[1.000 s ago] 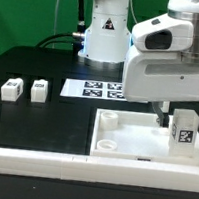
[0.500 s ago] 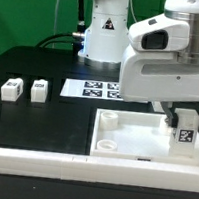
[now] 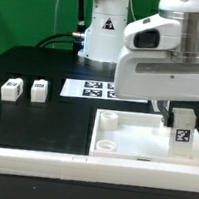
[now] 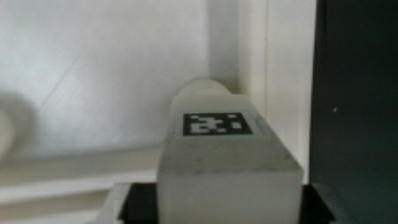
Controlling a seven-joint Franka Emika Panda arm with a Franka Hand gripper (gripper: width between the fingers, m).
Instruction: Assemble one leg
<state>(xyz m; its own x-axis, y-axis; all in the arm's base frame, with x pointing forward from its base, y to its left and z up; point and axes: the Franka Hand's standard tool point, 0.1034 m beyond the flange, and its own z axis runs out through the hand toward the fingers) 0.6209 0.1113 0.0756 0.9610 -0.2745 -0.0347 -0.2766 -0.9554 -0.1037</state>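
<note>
My gripper (image 3: 176, 117) is shut on a leg (image 3: 184, 129), a small white block with a black-and-white tag, and holds it upright over the near right corner of the large white tray-like piece (image 3: 133, 139) on the exterior view's right. In the wrist view the leg (image 4: 222, 150) fills the middle, tag facing the camera, with the dark fingers (image 4: 139, 203) pressed against both its sides. Whether the leg's lower end touches the tray is hidden. Two more legs (image 3: 12, 91) (image 3: 38, 89) lie on the black table at the exterior view's left.
The marker board (image 3: 89, 88) lies flat behind the tray. A round corner socket (image 3: 109, 118) shows on the tray's near-left side. A long white rail (image 3: 39, 164) runs along the front. The robot base (image 3: 104, 33) stands at the back.
The arm has shifted slightly to the exterior view's left, and my gripper has closed on the leg. The loose legs have not moved.
</note>
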